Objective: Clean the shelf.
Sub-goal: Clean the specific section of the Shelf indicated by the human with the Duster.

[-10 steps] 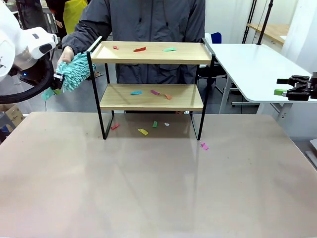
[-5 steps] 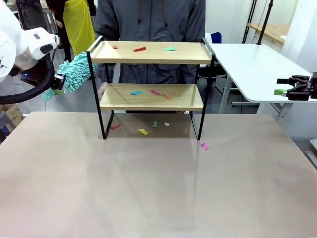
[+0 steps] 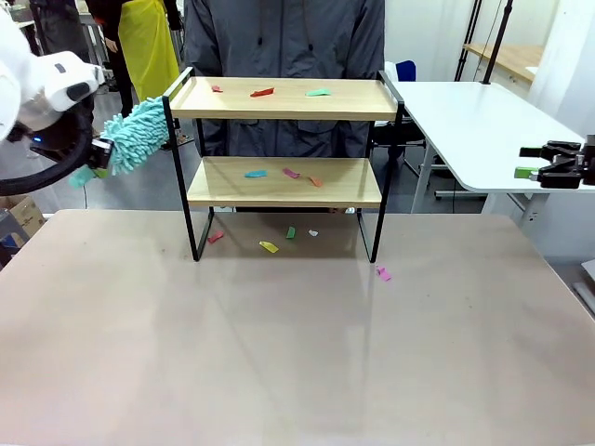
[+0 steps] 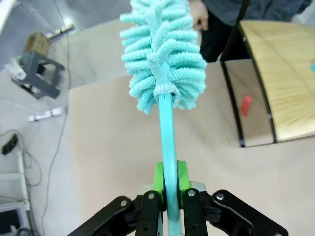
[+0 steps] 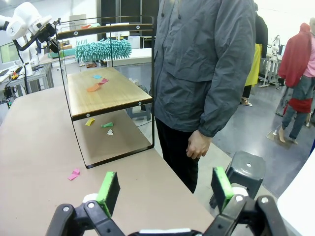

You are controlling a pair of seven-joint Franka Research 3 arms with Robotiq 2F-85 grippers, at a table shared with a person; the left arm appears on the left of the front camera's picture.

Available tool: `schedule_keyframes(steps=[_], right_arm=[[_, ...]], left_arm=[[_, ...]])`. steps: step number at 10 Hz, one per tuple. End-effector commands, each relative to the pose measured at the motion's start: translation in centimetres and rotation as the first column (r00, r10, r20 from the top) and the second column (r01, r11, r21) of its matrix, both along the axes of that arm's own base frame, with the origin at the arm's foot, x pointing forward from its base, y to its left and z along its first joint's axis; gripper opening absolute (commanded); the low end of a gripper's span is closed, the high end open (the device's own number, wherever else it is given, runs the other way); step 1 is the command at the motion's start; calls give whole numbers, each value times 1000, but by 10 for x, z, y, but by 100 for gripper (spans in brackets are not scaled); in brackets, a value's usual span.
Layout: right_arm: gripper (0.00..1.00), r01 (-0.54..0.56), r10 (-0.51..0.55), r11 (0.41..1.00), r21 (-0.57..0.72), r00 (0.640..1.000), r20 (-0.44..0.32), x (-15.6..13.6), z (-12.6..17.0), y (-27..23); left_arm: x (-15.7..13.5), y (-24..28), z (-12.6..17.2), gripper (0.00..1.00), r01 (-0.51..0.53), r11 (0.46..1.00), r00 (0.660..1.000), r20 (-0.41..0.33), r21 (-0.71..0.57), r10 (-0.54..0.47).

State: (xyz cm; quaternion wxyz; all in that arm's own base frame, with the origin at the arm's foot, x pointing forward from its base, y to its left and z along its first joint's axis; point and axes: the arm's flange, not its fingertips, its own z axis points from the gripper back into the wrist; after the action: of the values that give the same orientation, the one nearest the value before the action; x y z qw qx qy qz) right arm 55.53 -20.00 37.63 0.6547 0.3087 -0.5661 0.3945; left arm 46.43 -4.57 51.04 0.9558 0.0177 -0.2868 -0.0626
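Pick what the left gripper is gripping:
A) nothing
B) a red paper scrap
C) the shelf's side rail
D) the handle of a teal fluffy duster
D: the left gripper is shut on the thin teal handle of the duster, whose fluffy head sits beside the top left corner of the shelf.

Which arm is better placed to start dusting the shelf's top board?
Left: the left end effector is shut on the fluffy teal duster, its head beside the top board of the two-tier wooden shelf. The right end effector is open and empty, off to the side.
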Motion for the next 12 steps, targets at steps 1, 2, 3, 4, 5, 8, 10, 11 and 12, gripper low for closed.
schedule_keyframes(steps=[1, 2, 3, 4, 5, 8, 10, 11, 12], right_arm=[[100, -2, 2, 1000, -2, 1000, 2, 0, 2, 2], [100, -2, 2, 1000, -2, 1000, 2, 0, 2, 2], [100, -2, 2, 1000, -2, 1000, 2, 0, 2, 2], [100, -2, 2, 1000, -2, 1000, 2, 0, 2, 2], [100, -2, 2, 1000, -2, 1000, 2, 0, 2, 2], [100, -2, 2, 1000, -2, 1000, 2, 0, 2, 2], [100, -2, 2, 1000, -2, 1000, 2, 0, 2, 2], [100, -2, 2, 1000, -2, 1000, 2, 0, 2, 2], [100, -2, 2, 1000, -2, 1000, 2, 0, 2, 2]], left_arm=[[-41, 42, 24, 13, 100, 994, 995, -17, 46, -99], [-61, 60, 41, 13, 162, 981, 986, -52, 106, -157], [-76, 70, 52, 13, 233, 960, 971, -96, 157, -220], [-98, 76, 55, 13, 348, 920, 933, -170, 181, -319], [-109, 80, 66, 13, 456, 865, 883, -232, 209, -409], [-134, 100, 74, 13, 657, 711, 735, -426, 251, -528], [-143, 100, 72, 13, 798, 531, 597, -499, 285, -628], [-146, 94, 74, 13, 844, 469, 533, -493, 260, -687], [-148, 88, 74, 13, 895, 374, 445, -495, 242, -746]])
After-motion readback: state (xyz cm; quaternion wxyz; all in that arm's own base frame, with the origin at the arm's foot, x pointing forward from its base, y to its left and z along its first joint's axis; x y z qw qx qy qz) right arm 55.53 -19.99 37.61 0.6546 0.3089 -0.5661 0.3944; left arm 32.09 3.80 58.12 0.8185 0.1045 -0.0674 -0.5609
